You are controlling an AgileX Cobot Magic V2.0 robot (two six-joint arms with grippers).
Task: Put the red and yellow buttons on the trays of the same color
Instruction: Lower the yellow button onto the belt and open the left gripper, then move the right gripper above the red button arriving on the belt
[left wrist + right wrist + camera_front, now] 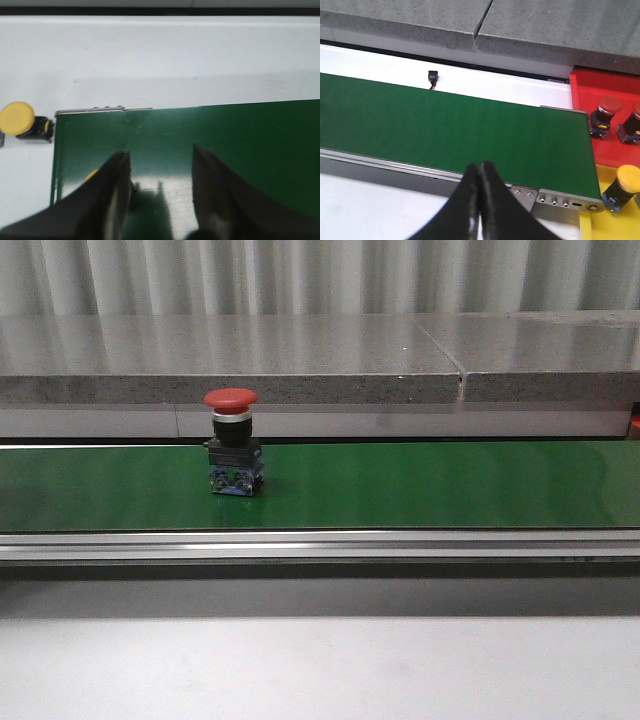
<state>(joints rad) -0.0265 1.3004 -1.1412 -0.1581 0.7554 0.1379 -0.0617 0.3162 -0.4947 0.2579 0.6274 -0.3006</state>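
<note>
red button (231, 445) upright on green belt (450, 485), neither claw near, left claw (161, 192) wide, right claw (480, 192) closed empty

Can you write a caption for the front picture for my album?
A red button stands upright on the green belt, waiting to be picked up.

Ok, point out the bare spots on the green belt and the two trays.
Green conveyor belt is bare right of the upright red mushroom button. Red tray is free behind its two buttons; yellow tray is free in front of the yellow button.
</note>
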